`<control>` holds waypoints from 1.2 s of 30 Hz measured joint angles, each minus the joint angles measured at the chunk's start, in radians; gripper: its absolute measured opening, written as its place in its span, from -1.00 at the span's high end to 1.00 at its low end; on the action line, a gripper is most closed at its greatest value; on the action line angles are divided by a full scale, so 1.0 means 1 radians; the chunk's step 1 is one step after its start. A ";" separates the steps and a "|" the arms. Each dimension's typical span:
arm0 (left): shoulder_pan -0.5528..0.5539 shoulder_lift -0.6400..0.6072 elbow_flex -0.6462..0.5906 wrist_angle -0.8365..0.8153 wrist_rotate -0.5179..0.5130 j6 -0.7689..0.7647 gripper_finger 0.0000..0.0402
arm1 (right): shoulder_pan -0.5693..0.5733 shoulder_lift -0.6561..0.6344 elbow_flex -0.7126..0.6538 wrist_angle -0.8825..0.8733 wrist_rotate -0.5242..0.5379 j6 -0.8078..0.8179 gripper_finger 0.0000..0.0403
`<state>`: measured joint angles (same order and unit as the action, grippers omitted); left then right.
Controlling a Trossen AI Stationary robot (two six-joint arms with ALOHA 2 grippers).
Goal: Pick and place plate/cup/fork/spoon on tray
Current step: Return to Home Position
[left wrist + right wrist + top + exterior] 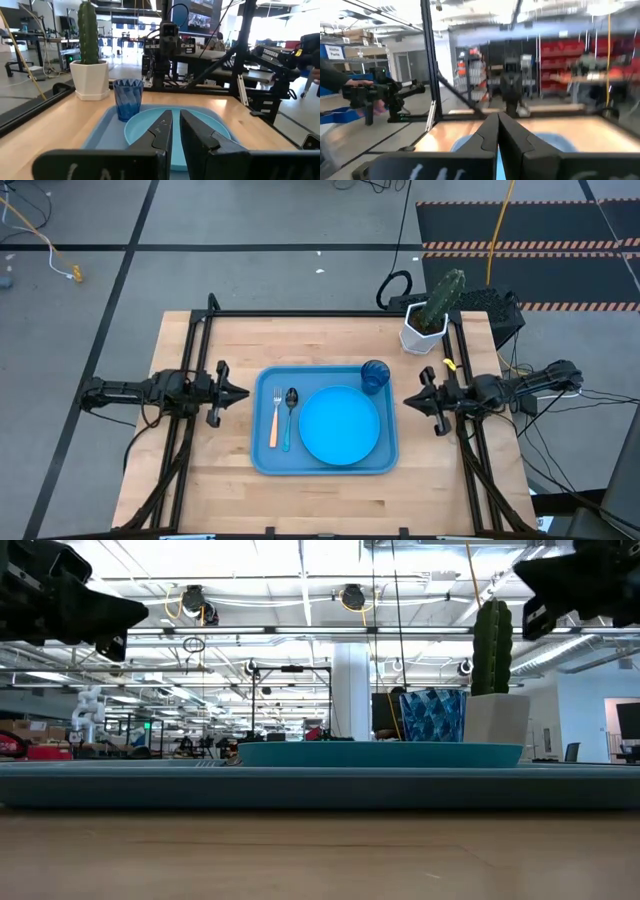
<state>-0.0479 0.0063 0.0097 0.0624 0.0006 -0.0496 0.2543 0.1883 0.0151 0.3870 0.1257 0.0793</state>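
- blue tray (264, 456) lies flat mid-table
- sky-blue plate (339, 425) fills its right side
- dark-blue cup (375, 375) stands upright in a right corner
- orange fork (275, 420) and spoon (290, 415) lie side by side on the left

A pale wooden table (220, 490) with visible grain holds a smooth, matt blue plastic tray (262, 455). The plate (339, 425) looks smooth, slightly glossy; the cup (128, 99) is translucent, faceted plastic.

Bright, even light from overhead throughout. High view: the table (330, 495) is evenly lit, and the arms (130, 392) cast only faint, soft shadows. Low view: ceiling lamps (300, 560) glare white, leaving the arms as dark silhouettes. Right wrist view: the background is streaked with motion blur.
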 joint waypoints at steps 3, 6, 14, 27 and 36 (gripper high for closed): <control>-0.002 0.000 0.000 0.000 0.003 0.008 0.81 | 0.001 0.000 0.000 0.061 0.000 -0.091 1.00; -0.004 0.000 0.000 0.000 0.003 0.017 0.81 | 0.001 0.000 0.000 0.094 0.000 -0.138 1.00; -0.004 0.000 0.000 0.000 0.000 0.016 0.81 | 0.002 0.000 0.000 0.051 -0.078 -0.080 1.00; -0.004 0.000 0.000 0.000 -0.001 0.016 0.81 | 0.002 0.000 0.000 0.049 -0.076 0.040 1.00; -0.004 0.000 0.000 0.000 -0.001 0.016 0.81 | 0.002 0.000 0.000 0.049 -0.076 0.039 1.00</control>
<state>-0.0521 0.0063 0.0101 0.0628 -0.0002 -0.0338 0.2558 0.1883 0.0151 0.4362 0.0502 0.1188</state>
